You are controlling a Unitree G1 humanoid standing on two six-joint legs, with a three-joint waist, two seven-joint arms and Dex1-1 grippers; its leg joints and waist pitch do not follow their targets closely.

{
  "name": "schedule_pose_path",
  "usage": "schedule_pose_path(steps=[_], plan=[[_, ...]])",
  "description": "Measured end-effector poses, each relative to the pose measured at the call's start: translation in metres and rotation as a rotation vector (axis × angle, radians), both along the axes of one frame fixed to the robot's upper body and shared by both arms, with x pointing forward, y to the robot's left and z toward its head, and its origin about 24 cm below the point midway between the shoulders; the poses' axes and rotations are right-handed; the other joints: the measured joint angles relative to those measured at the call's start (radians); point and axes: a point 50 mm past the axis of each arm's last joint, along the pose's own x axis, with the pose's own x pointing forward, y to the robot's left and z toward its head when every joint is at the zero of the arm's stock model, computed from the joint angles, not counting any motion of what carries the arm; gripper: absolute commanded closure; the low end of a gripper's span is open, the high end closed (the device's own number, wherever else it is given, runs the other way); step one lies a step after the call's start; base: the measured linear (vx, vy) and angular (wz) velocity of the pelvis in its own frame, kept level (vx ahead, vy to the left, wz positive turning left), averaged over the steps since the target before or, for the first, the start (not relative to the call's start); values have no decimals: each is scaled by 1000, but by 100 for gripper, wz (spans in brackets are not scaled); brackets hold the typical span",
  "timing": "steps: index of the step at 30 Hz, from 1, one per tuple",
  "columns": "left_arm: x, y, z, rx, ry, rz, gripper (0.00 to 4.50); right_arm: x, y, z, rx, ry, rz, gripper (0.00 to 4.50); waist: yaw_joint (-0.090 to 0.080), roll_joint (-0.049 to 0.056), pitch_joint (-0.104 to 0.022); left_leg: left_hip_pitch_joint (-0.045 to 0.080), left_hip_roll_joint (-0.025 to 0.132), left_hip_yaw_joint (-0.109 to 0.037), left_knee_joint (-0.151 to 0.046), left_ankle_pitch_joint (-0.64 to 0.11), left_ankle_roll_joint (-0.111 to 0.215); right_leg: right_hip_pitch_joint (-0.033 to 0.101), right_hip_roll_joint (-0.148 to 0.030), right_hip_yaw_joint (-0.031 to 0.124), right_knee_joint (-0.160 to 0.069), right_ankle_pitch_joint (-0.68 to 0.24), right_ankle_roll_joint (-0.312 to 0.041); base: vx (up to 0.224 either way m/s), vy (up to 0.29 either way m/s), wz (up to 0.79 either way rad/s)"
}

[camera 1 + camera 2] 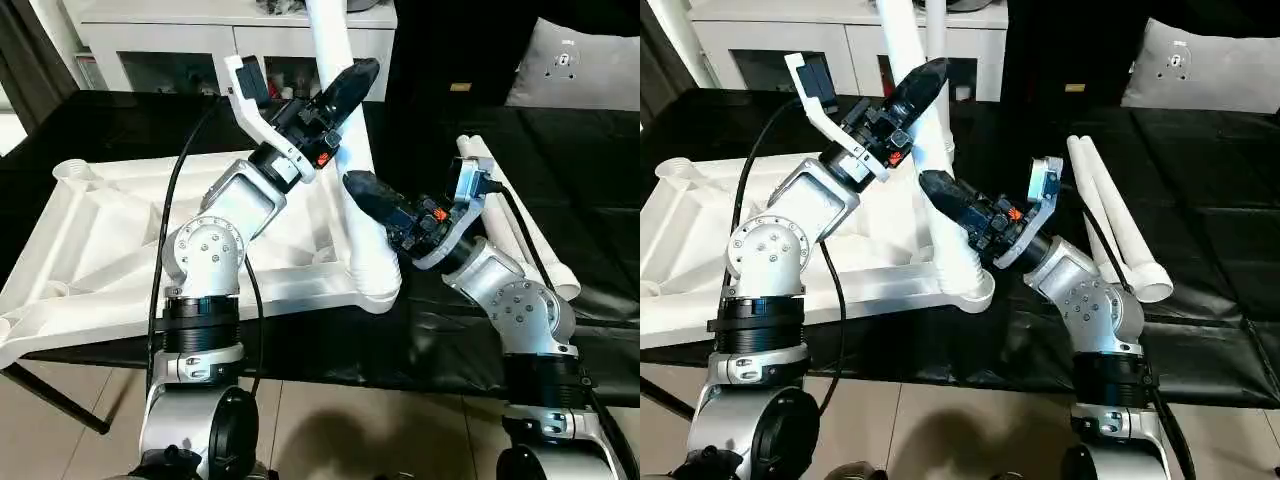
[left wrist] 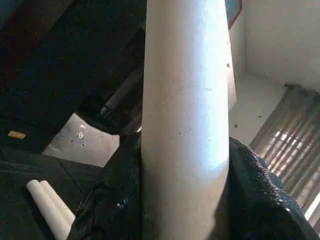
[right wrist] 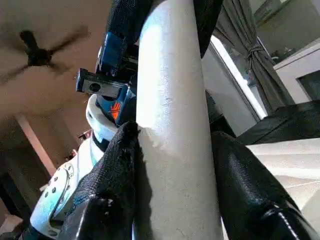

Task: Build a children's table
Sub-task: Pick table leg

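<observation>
Left to right. The white square plastic tabletop is laid upside down on the black-covered table, ribbed underside up, one round corner socket seen at its far left corner. The left hand is clamped on the long white tapered tube leg high on the shaft, the black fingers pressed to both sides of the tube in the left wrist view. The leg is stood steeply, slightly tilted, its top leaning toward the white cabinet behind, its wide base set at the tabletop's near right corner. Whether the base is fully seated in the socket cannot be told.

The right hand is clamped on the same leg lower down, around mid-shaft, fingers wrapped on either side of the shaft.

Key relation: the leg's long axis runs up and away from the corner socket, and both hands sit on that axis, right nearer the socket, left nearer the free end. A regrip of the leg by the right hand is judged to be the coming move.

At far right, two more white tube legs are laid side by side on the black cover, well apart from the hands.
</observation>
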Motion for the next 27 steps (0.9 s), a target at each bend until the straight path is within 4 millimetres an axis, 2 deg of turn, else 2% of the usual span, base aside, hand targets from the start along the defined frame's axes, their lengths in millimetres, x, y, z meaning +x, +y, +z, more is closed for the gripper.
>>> schedule_pose_path(steps=[4, 5, 9, 12, 14, 15, 21, 27], plan=[[1, 1, -1, 5, 5, 6, 274, 1, 2, -1, -26, -4, -18, 270, -1, 0, 0, -4, 0, 0, 0, 0, 0, 0, 0, 0, 0, 0, 0, 0, 0, 0], [1, 3, -2, 12, 2, 17, 274, 3, 4, 0, -46, -12, -35, 214, -3, 0, 0, -4, 0, 0, 0, 0, 0, -1, 0, 0, 0, 0, 0, 0, 0, 0], [3, 6, -7, 92, -6, 67, 275, 7, 4, 0, -158, -43, -81, 180, -1, 0, 0, -5, 0, 0, 0, 0, 0, 0, 0, 0, 0, 1, 1, 0, 0, 0], [4, 3, -11, 207, -31, 104, 275, 8, 0, -4, -256, -63, -98, 147, 8, 0, 0, -5, 0, -1, 1, 0, 0, -1, 0, 0, -1, 2, 3, 0, 0, 0], [4, 0, -12, 268, -55, 124, 275, 8, -2, -6, -310, -82, -123, 138, 9, 0, 0, -6, 0, -1, 2, 0, 0, -1, -1, 0, -1, 2, 3, 0, 0, 0], [4, -2, -12, 293, -65, 130, 275, 8, -2, -7, -349, -91, -124, 119, 10, 0, 0, -6, 0, -1, 2, 0, 0, -1, -1, 0, -1, 2, 3, 0, 0, 0], [4, -11, -14, 418, -120, 241, 275, 7, -3, -21, -553, -87, -119, 112, 9, 0, 0, -6, 0, -1, 2, 0, -1, -1, 0, 0, 0, 2, 3, 0, 0, 0], [3, -15, -9, 438, -158, 310, 275, 7, 3, -26, -582, -51, -144, 112, 3, 0, 0, -6, 0, -1, 2, 1, 0, -1, 0, 0, 0, 2, 3, 0, 0, 0]])
